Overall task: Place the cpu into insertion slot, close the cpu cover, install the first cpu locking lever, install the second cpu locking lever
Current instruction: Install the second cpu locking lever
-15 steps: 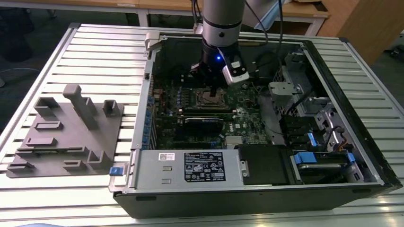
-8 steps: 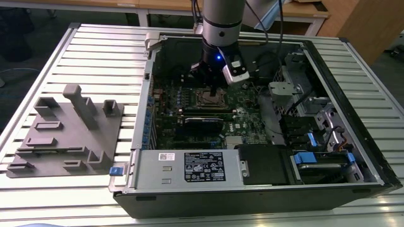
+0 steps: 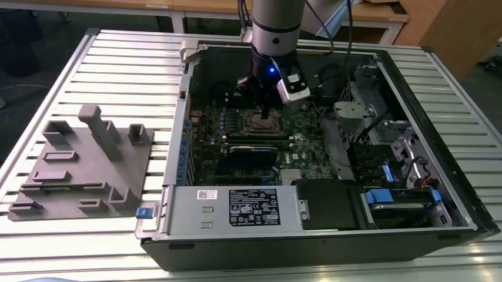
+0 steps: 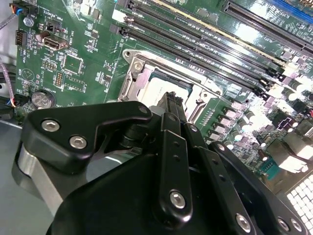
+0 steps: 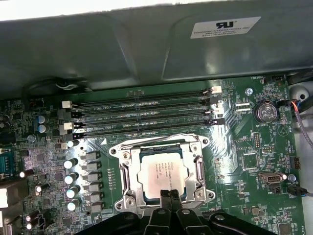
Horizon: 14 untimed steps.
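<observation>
The cpu (image 5: pixel 159 174) lies in the insertion slot (image 5: pixel 128 166), cpu cover (image 5: pixel 198 169) down. The hand (image 5: pixel 169 197), fingers together and empty, hovers at its edge. The thin metal frame looks stiff, best pressed at the rim.

cpu (image 5: pixel 160 173): dull silver-grey top | cpu cover (image 5: pixel 128 172): shiny silver | motherboard (image 5: pixel 247 147): green | hand (image 5: pixel 168 199): black | tabletop (image 3: pixel 117 64): pale grey, ribbed | fixture (image 3: pixel 82 167): grey
</observation>
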Each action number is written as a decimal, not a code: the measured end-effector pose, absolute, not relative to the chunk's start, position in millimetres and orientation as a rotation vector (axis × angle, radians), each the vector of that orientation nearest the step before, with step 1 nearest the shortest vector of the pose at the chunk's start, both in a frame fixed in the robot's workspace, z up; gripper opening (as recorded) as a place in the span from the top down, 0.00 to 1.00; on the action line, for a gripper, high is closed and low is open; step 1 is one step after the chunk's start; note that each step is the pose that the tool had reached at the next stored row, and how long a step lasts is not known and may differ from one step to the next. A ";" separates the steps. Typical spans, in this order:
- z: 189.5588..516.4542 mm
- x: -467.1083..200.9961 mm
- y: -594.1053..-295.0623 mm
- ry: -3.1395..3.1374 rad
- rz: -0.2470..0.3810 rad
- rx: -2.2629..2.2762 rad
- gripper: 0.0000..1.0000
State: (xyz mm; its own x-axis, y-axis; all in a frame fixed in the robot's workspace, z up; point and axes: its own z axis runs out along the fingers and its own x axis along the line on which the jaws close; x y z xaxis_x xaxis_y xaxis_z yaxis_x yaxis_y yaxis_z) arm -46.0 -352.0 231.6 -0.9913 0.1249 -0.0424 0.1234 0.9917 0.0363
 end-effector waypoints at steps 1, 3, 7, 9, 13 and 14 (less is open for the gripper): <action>231.7 -46.0 -352.0 3.091 0.052 0.193 0.89; 231.7 -46.0 -352.0 3.091 0.052 0.193 0.89; 231.9 -46.0 -352.8 3.091 0.052 0.193 0.89; 231.8 -46.0 -354.4 3.091 0.052 0.193 0.89; 231.7 -46.0 -360.7 3.091 0.052 0.193 0.89; 231.8 -46.0 -362.1 3.091 0.052 0.193 0.89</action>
State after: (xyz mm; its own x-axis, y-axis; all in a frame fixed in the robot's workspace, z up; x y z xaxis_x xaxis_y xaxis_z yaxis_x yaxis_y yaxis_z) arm -46.0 -362.1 231.8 -0.9913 0.1249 -0.0424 0.1234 0.9917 0.0362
